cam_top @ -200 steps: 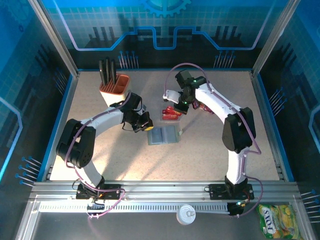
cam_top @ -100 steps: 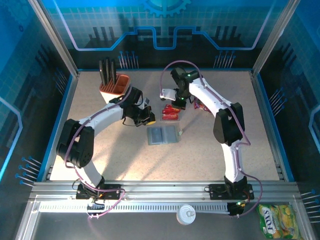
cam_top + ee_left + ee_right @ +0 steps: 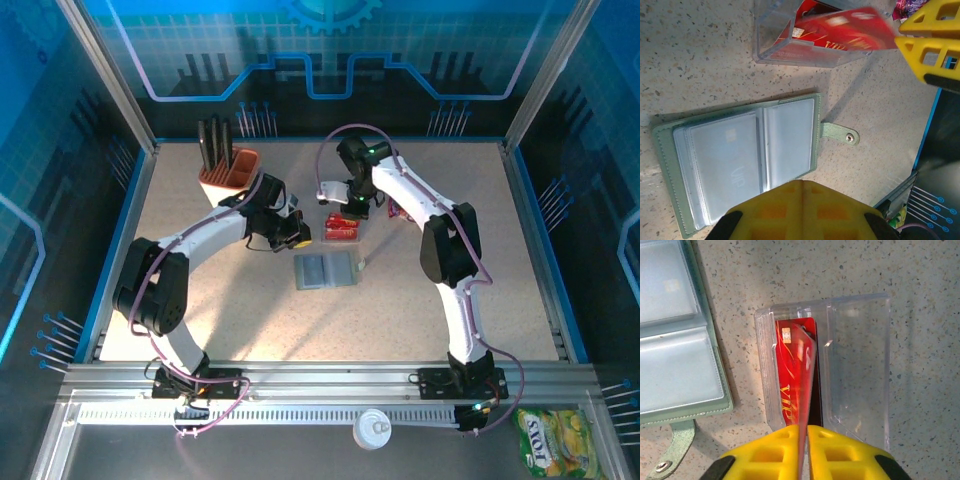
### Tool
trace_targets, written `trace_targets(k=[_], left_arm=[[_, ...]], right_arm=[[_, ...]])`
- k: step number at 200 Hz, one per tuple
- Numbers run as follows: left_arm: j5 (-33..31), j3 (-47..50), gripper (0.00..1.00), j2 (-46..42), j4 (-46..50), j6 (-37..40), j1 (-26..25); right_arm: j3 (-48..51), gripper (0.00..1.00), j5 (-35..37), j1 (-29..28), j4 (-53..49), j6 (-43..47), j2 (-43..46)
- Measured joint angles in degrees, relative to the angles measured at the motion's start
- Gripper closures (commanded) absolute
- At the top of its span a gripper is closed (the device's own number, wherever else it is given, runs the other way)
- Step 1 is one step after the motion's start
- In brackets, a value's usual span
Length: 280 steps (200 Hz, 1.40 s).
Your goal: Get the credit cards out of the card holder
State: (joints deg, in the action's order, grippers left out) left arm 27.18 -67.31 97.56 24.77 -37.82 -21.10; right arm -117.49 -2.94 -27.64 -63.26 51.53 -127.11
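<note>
Swung leftward since a second ago, the right claw (image 3: 803, 432) hangs over the clear tray (image 3: 855, 365), opening to let go of a red credit card (image 3: 807, 375) above other credit cards (image 3: 782, 370), gold "VIP" readable there. The left claw (image 3: 802, 187) is closed tight and empty, near the pen cup (image 3: 230, 172). The card holder (image 3: 680, 340) lies open on the table (image 3: 920, 270) just beside the tray.

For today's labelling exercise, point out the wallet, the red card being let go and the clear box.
wallet (image 3: 720, 160), left wrist view, left plastic pocket.
red card (image 3: 850, 37) being let go, left wrist view, its face.
clear box (image 3: 855, 370), right wrist view, bare right compartment.
</note>
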Motion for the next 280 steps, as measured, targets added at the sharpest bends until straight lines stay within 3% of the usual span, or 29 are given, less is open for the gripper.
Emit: trace_targets(k=[96,215,280], left_arm=[[-0.3,1.7,0.97,0.0,-1.7,-1.2,0.0],[-1.2,10.1,1.0,-0.1,-6.1,-2.7,0.0],[-3.0,14.9,1.0,-0.2,-7.2,-2.8,-0.2]], right_arm=[[7.2,0.83,1.1,-1.6,2.5,-5.7,4.3],[33.2,0.74,-6.0,-6.6,25.4,-49.6,18.8],[38.0,0.74,-6.6,-7.6,31.7,-61.2,20.4]])
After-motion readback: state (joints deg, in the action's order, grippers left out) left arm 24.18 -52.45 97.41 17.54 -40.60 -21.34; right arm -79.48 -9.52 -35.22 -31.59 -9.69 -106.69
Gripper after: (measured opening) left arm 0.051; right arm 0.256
